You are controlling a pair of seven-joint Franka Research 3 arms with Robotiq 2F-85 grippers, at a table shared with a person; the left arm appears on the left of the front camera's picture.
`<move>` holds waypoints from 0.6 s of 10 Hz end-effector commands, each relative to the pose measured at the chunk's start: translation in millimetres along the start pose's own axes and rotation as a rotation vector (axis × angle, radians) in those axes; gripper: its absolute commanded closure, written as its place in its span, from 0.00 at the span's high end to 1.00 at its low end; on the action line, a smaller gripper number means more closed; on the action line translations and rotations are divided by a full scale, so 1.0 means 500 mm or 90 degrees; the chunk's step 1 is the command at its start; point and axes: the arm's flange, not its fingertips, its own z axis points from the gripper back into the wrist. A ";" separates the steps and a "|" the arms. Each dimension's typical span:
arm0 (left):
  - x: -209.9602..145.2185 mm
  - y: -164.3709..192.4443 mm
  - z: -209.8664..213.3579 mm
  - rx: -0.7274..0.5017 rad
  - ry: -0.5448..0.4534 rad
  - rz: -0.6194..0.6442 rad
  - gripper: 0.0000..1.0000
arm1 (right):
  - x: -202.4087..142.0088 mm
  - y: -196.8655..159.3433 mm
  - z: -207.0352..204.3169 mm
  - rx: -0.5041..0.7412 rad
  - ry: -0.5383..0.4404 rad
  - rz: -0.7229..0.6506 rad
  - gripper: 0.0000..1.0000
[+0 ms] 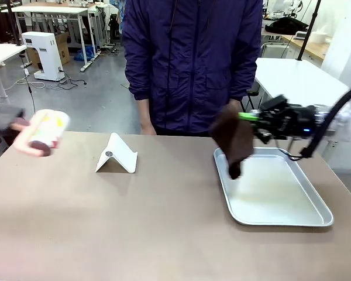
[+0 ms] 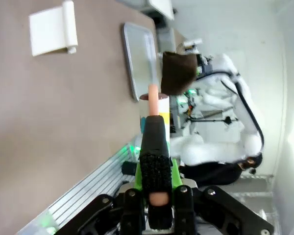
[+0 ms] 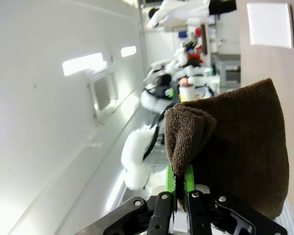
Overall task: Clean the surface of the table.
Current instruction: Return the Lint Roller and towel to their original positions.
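Note:
The taupe table [image 1: 164, 228] stretches across the front view. At its far left, above the edge, my left gripper [image 1: 29, 136] is shut on the black handle of a pink and white lint roller with a yellow label, held sideways. In the left wrist view the lint roller sticks out past the fingers [image 2: 154, 142]. My right gripper [image 1: 254, 122] is shut on a brown cloth [image 1: 234, 140], which hangs over the far left corner of the metal tray [image 1: 281, 199]. The right wrist view shows the cloth [image 3: 235, 147] bunched between the pads [image 3: 171, 181].
A white folded stand [image 1: 117, 154] sits on the table left of centre, toward the far edge. A person in a dark blue jacket [image 1: 193, 64] stands at the far side, hands down. The table's middle and near half are bare.

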 end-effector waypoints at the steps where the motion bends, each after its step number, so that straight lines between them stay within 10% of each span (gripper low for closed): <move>1: 0.058 -0.075 -0.112 0.099 -0.029 0.028 0.22 | 0.064 -0.018 -0.112 -0.048 -0.032 -0.015 0.08; 6: 0.264 -0.157 -0.300 0.300 0.007 0.057 0.22 | 0.175 -0.133 -0.262 -0.225 -0.159 -0.095 0.08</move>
